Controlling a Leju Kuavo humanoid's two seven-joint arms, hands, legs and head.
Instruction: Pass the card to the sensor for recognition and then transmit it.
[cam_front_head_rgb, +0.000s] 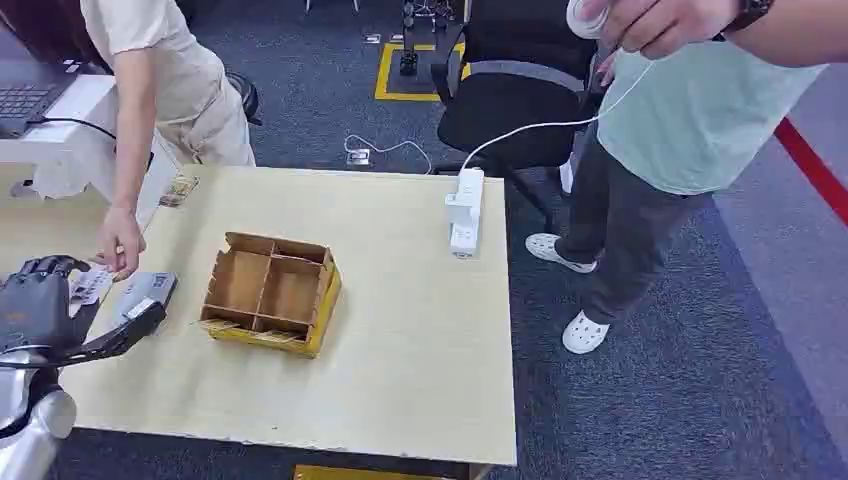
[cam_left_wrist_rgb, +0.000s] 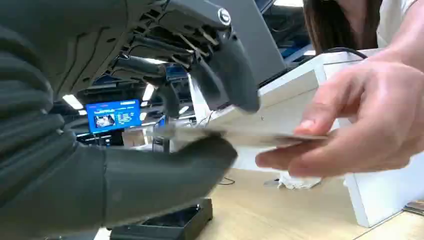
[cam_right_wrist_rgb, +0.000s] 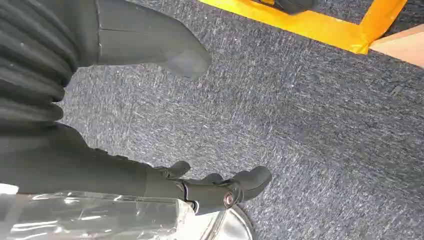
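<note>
Two hands met on the card (cam_left_wrist_rgb: 240, 136): the left hand (cam_left_wrist_rgb: 165, 125) pinched it and a person's hand (cam_left_wrist_rgb: 360, 120) held its other end. At the counter's (cam_front_head_rgb: 400, 380) nine o'clock edge lay the sensor (cam_front_head_rgb: 143, 293). Right hand (cam_right_wrist_rgb: 150, 125) hung over carpet, fingers apart, holding nothing.

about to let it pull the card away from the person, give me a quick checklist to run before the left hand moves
1. Card between the left hand's thumb and fingers: ok.
2. Person's hand has let go of the card: not ok, it pinches the far end.
3. Sensor on the table beside the left hand: ok.
4. Grip firm enough to hold the card alone: cannot tell.
5. Cardboard box apart from the left hand: ok.
6. Right hand holds nothing, hanging over the carpet: ok.
</note>
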